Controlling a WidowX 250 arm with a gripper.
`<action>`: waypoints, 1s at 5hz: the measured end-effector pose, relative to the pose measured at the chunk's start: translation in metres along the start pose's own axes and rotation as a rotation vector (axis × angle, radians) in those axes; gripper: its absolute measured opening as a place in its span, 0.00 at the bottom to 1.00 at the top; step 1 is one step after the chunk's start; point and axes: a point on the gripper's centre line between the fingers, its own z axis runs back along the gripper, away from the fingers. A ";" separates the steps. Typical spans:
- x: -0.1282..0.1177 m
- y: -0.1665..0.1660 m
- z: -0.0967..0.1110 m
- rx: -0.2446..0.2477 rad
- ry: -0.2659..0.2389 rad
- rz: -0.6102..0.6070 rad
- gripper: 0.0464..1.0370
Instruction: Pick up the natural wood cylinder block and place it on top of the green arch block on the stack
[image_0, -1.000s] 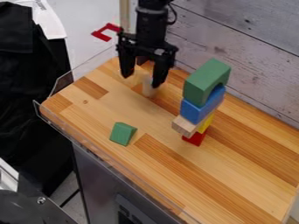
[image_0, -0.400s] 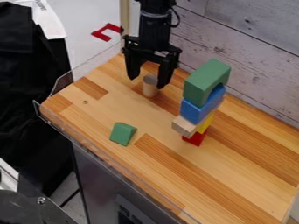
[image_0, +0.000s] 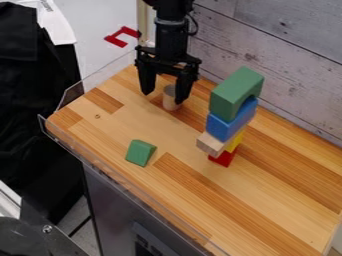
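Claw, its two sides apart; small wooden cylinder, upright on the bench at the claw; green triangular block, nearer the bench's front edge; block tower, alongside

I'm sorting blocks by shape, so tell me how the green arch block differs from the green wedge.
The arch block is larger; the wedge is smaller.
The arch block has a curved cutout underneath, while the wedge has flat, sloping faces.
The arch block sits up high on the blue block; the wedge lies directly on the wooden tabletop.
Both are green.
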 end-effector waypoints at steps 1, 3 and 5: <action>0.002 -0.001 0.000 -0.012 -0.010 0.000 0.96; 0.008 -0.001 -0.007 -0.025 -0.003 0.004 0.96; 0.013 0.000 -0.015 -0.029 -0.001 0.030 0.66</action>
